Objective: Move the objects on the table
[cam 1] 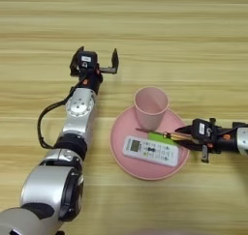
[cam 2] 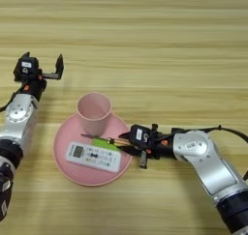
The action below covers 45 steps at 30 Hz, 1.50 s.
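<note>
right gripper [cam 2: 127, 141] is clamped on the screwdriver [cam 2: 104, 139], whose long axis runs leftward from it across the plate [cam 2: 65, 173], far from the left gripper [cam 2: 41, 67], fingers apart.

Stereo head pair, overhead on table [cam 1: 145, 16]

You are looking down on a light tan wooden table [cam 1: 145, 26] whose plank grain runs from side to side and fills the view. Only one thing rests directly on its top: a wide pink plate [cam 1: 118, 137], sitting right of centre toward your near edge. The plate lies flat, its round rim fully on the wood.
</note>
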Each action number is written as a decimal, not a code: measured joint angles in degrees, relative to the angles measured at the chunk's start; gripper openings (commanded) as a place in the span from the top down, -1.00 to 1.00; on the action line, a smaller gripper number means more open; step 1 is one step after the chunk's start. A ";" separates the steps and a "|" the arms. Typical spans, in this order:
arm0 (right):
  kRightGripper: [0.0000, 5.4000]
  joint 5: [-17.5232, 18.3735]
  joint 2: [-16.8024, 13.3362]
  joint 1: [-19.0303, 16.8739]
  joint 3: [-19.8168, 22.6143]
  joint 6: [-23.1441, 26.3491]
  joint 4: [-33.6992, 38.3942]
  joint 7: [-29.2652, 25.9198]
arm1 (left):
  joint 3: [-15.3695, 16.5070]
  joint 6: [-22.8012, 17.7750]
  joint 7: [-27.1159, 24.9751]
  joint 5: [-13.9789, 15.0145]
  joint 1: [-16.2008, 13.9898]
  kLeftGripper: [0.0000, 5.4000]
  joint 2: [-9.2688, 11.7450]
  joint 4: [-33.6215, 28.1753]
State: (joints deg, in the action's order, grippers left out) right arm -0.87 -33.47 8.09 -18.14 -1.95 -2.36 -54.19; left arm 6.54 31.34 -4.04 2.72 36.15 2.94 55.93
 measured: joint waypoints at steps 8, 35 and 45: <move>-0.04 -0.01 0.00 0.00 0.00 0.00 -0.05 0.02 | 0.00 0.00 0.00 0.00 0.00 -1.00 0.00 0.00; -0.99 7.23 1.04 0.67 4.25 0.42 3.40 -0.94 | -0.01 0.06 0.02 -0.02 0.50 -1.00 -0.02 0.78; -0.99 15.60 0.43 0.20 8.35 1.75 10.01 -3.82 | -0.02 0.35 0.07 -0.04 0.50 -1.00 -0.04 0.79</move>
State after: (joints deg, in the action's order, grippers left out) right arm 14.72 -33.04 8.28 -9.78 -0.20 7.65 -58.01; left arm 6.52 31.69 -3.97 2.69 36.66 2.91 56.72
